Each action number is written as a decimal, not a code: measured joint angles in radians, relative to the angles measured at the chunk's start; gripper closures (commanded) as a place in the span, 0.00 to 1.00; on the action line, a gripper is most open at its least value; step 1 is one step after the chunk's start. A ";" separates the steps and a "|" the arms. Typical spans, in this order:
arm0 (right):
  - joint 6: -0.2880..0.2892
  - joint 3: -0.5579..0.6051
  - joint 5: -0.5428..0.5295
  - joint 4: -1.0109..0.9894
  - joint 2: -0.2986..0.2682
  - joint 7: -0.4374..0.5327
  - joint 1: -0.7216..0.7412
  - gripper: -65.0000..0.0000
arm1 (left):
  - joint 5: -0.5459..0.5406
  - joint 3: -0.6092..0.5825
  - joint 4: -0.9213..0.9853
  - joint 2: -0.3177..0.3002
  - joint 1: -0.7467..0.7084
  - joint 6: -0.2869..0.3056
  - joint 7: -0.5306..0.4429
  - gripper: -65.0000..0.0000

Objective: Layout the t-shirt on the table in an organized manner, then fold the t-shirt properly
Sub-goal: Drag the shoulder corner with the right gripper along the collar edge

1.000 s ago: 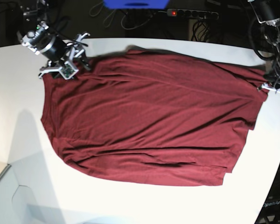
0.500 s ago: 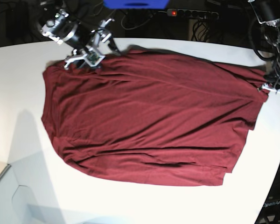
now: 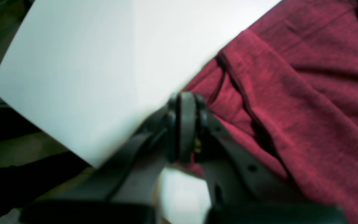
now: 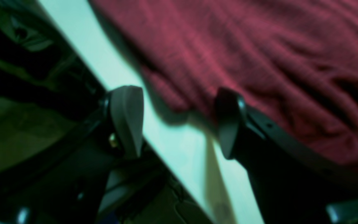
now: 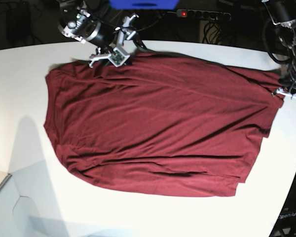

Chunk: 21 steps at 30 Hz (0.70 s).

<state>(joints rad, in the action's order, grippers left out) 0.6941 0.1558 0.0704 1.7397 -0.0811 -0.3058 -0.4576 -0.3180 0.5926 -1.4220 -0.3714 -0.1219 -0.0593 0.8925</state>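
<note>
T-shirt (image 5: pixel 158 123): lying spread across the middle of the white desk (image 5: pixel 19 98), mostly flat, with shallow wrinkles running through it.
Left end effector (image 5: pixel 286 93): sitting at the right edge of the frame, pressed together and pinching the shirt's edge.
Right end effector (image 5: pixel 117 47): hanging at upper left over the shirt's top edge, jaws spread, gripping nothing.

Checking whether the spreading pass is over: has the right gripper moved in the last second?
Yes. The right gripper slid along the table's far edge toward the power strip.
</note>
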 measured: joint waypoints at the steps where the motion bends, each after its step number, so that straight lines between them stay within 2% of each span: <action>1: 0.001 0.002 0.000 -0.002 0.001 -0.002 0.002 0.43 | 0.000 0.000 0.000 0.000 0.000 0.000 0.000 1.00; 14: 0.001 0.025 -0.005 -0.083 0.018 0.019 0.030 0.45 | 0.000 0.000 0.000 0.000 0.000 0.000 0.000 1.00; 21: 0.000 0.027 -0.001 -0.090 0.018 0.010 0.042 0.74 | 0.000 0.000 -0.003 0.000 0.002 0.000 0.000 1.00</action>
<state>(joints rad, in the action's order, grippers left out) 0.6941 0.1825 0.0696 1.6493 -0.0635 -0.2955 -0.4160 -0.3180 0.5926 -1.4250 -0.3714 -0.1196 -0.0593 0.8925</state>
